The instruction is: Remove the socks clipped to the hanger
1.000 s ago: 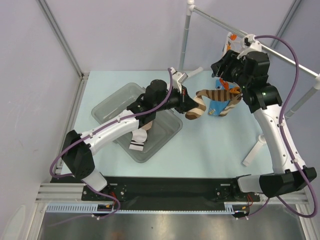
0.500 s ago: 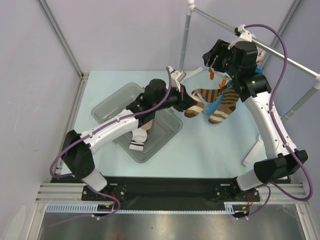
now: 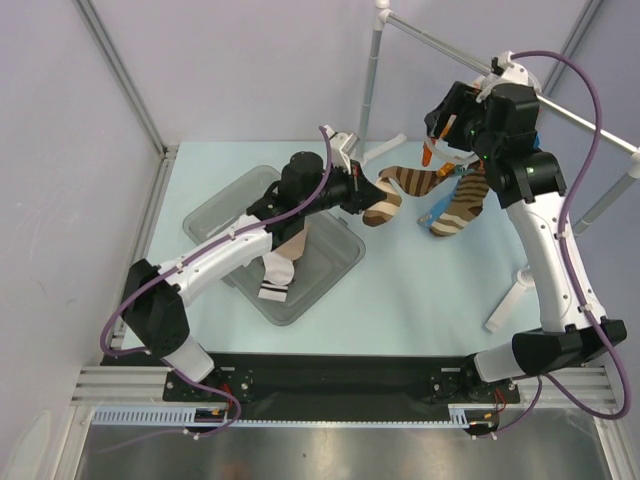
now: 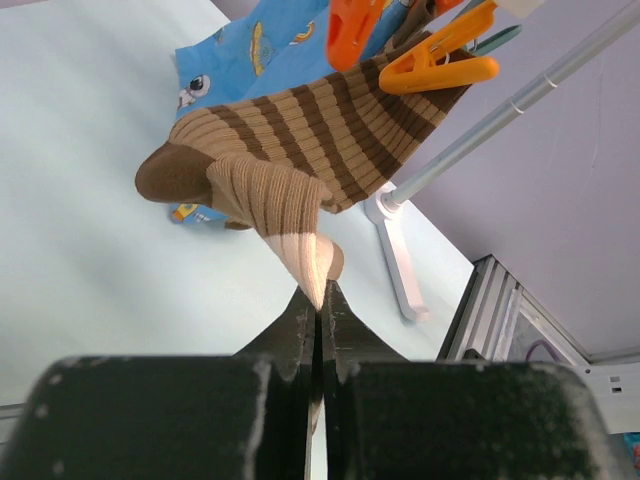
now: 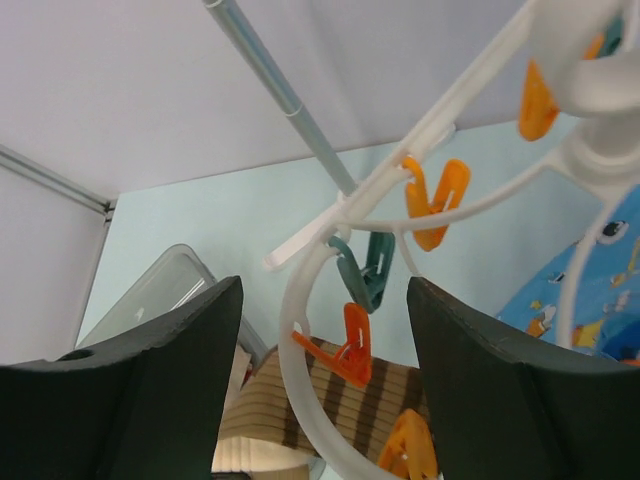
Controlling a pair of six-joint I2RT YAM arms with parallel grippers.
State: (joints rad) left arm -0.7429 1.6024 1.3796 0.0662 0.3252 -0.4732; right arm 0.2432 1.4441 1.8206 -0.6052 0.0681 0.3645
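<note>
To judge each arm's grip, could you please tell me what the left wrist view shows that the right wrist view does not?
Only the left wrist: the left gripper shut on the tan toe of the striped sock, and the white stand foot. Only the right wrist: the right gripper open either side of the hanger ring, and the clear bin. Both: the striped sock, orange clips and the blue sock.
</note>
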